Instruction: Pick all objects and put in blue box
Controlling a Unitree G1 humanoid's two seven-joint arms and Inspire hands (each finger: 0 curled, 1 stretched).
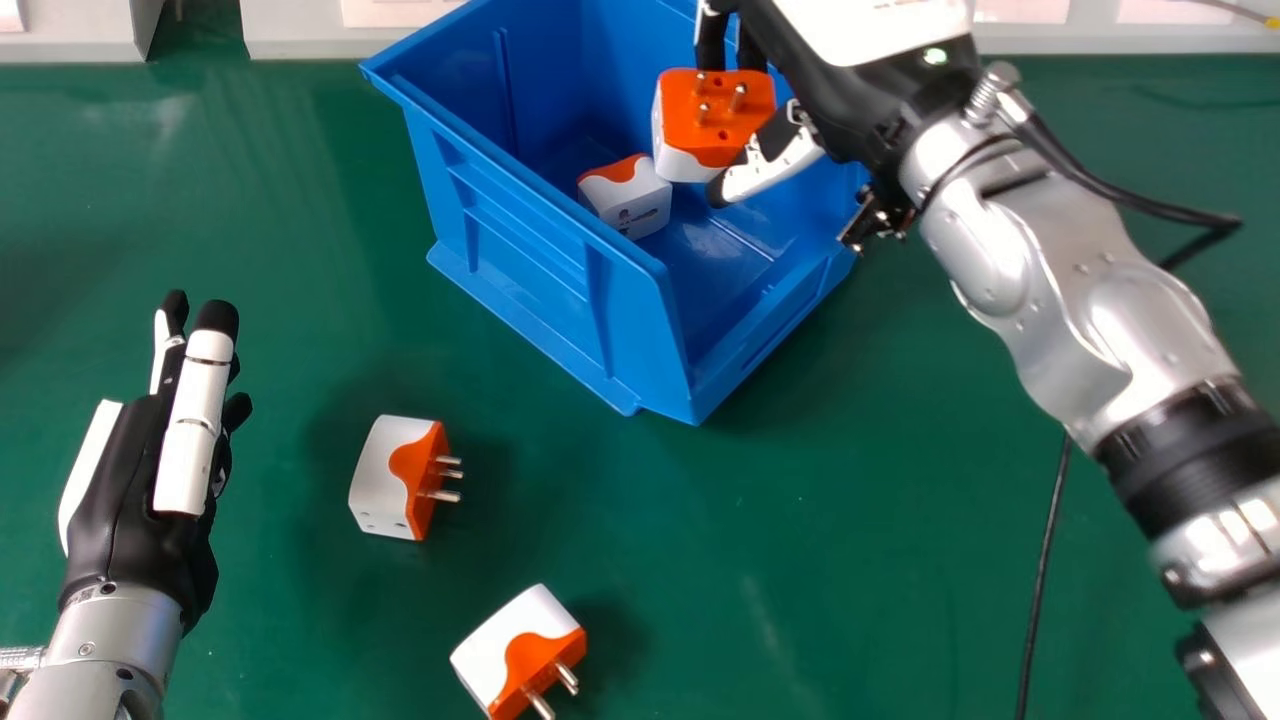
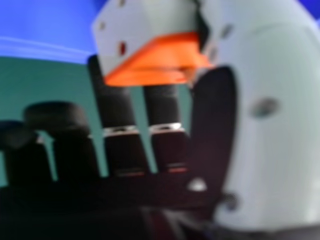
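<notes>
The fingers (image 1: pixel 712 42) and thumb (image 1: pixel 775 168) of the right hand (image 1: pixel 845 95) were partly closed, pinching an orange-and-white adapter (image 1: pixel 718 112) between them, its pins facing the head camera. In the right hand view the adapter covered some fingertips, so the exact contact was hard to make out; other fingers stood apart from it. In the head view, the top edge cut off part of the hand.

The held adapter hung over the blue box (image 1: pixel 520 265), which sat at twelve o'clock, its far rim cropped. Inside, towards eight o'clock from the held one, lay a second adapter (image 1: pixel 628 200), partly hidden behind the box's near wall.

Outside the box, a third adapter (image 1: pixel 385 475) lay on the green table (image 1: pixel 800 560) at eight o'clock, and a fourth (image 1: pixel 520 650) at seven, its pin ends meeting the bottom edge. Near nine o'clock, the left hand (image 1: pixel 140 480) held nothing, fingers extended. A black cable (image 1: pixel 1045 570) ran down at four o'clock.
</notes>
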